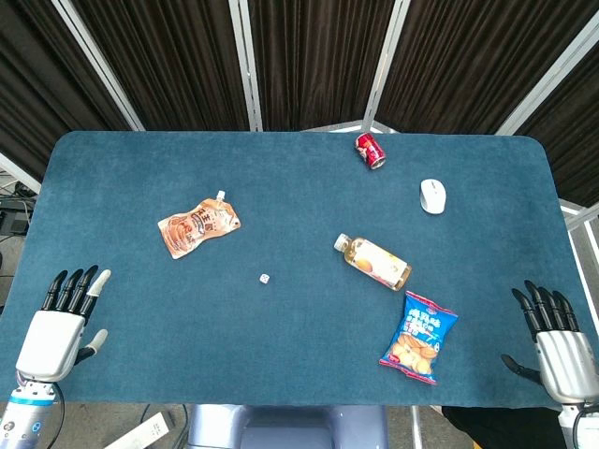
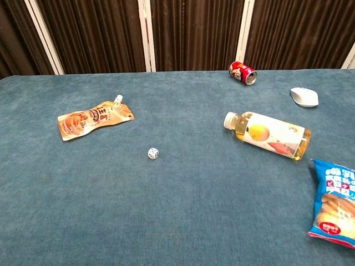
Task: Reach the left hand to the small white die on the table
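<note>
The small white die [image 1: 265, 279] lies alone on the blue table [image 1: 281, 187] near its middle; the chest view shows the die [image 2: 153, 153] too. My left hand [image 1: 65, 323] rests at the table's front left corner, far to the left of the die, fingers spread and holding nothing. My right hand [image 1: 552, 337] sits at the front right corner, fingers apart and empty. Neither hand appears in the chest view.
An orange spout pouch [image 1: 197, 225] lies left of and behind the die. A juice bottle [image 1: 372, 261] lies on its side to the right, with a blue chip bag [image 1: 418, 338] nearer the front. A red can [image 1: 370, 150] and a white mouse [image 1: 432, 195] sit right of centre.
</note>
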Robot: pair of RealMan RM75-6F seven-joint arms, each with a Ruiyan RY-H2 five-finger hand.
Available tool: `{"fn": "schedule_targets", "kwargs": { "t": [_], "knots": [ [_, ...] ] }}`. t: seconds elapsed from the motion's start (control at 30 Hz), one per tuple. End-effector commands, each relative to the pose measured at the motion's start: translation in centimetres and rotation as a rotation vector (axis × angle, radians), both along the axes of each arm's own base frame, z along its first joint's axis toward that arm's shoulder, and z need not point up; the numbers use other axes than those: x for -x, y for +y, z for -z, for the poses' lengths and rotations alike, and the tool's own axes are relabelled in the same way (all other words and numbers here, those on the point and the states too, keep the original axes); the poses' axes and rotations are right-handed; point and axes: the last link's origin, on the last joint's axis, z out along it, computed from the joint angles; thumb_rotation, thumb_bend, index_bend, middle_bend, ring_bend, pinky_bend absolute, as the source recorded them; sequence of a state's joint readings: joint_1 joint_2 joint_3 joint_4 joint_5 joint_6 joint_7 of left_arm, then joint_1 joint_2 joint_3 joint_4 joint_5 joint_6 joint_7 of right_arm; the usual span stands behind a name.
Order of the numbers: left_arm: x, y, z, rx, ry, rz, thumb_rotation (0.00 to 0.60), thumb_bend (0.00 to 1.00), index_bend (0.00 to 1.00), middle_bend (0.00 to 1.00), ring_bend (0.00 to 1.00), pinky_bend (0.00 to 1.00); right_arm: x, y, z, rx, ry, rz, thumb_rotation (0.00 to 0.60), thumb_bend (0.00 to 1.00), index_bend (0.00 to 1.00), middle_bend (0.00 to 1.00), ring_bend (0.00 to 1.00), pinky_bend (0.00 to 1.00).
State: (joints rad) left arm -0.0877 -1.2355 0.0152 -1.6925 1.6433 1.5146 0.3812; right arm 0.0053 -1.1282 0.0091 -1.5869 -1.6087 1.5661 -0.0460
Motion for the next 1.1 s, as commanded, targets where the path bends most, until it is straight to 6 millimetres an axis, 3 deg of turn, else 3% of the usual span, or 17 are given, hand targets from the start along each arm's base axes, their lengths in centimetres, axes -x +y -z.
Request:
{"fn": "schedule_targets", "kwargs": {
  "t": [0.03,0.37,0.4,0.47,0.53,0.6,0.7,0.8,0.93,1.1],
  "knots": [
    [0.0,0.0,0.0,0.001,0.001,0.0,0.6,0.28,0.0,0.0,0.0,0.0,-0.1,0.0,0.1,-0.005,0.002,0.003,0.6,0.01,0.06,0.0,0.0,0.0],
    [-0.1,0.3,0.3,0.006,0.0,-0.002,0.6,0.28,0.0,0.0,0.0,0.0,-0.2,-0.1,0.0,-0.001,-0.004,0.002,0.6,0.0,0.06,0.0,0.0,0.0],
    [-0.3,0.5,0.3,0.004,-0.006,0.004,0.6,0.28,0.0,0.03,0.03,0.05,-0.2,-0.1,0.0,-0.001,-0.007,0.004,0.6,0.0,0.06,0.0,0.0,0.0],
    [-0.7,1.2,0.6,-0.001,-0.009,0.025,0.6,0.28,0.0,0.22,0.25,0.28,-0.2,-0.3,-0.1,-0.002,-0.012,0.01,0.6,0.0,0.06,0.0,0.0,0.0],
    [-1.3,1.8,1.1,0.005,-0.009,0.044,0.6,0.28,0.0,0.52,0.56,0.58,-0.2,-0.5,-0.1,-0.001,-0.014,0.012,0.6,0.0,0.06,0.0,0.0,0.0],
    [-2.3,2.8,2.2,0.044,-0.02,0.068,0.6,0.31,0.0,0.65,0.67,0.67,-0.1,-0.7,-0.1,0.0,-0.018,0.015,0.6,0.0,0.06,0.0,0.0,0.0],
    [-3.7,4.2,4.0,0.091,0.011,0.086,0.6,0.41,0.0,0.78,0.78,0.75,0.0,-0.9,-0.2,0.001,-0.023,0.021,0.6,0.01,0.06,0.0,0.0,0.0],
    [-5.2,5.2,5.9,0.16,0.009,0.074,0.6,0.51,0.0,0.85,0.84,0.78,0.0,-1.0,-0.4,0.003,-0.031,0.024,0.6,0.0,0.06,0.0,0.0,0.0],
    [-7.3,6.5,8.7,0.27,0.022,0.06,0.6,0.61,0.0,0.88,0.87,0.8,0.0,-1.3,-0.5,0.006,-0.039,0.022,0.6,0.0,0.06,0.0,0.0,0.0],
    [-9.9,8.2,11.5,0.351,0.075,0.036,0.6,0.64,0.0,0.88,0.87,0.8,0.3,-1.5,-0.9,0.004,-0.05,0.042,0.6,0.0,0.06,0.0,0.0,0.0]
  ]
}}
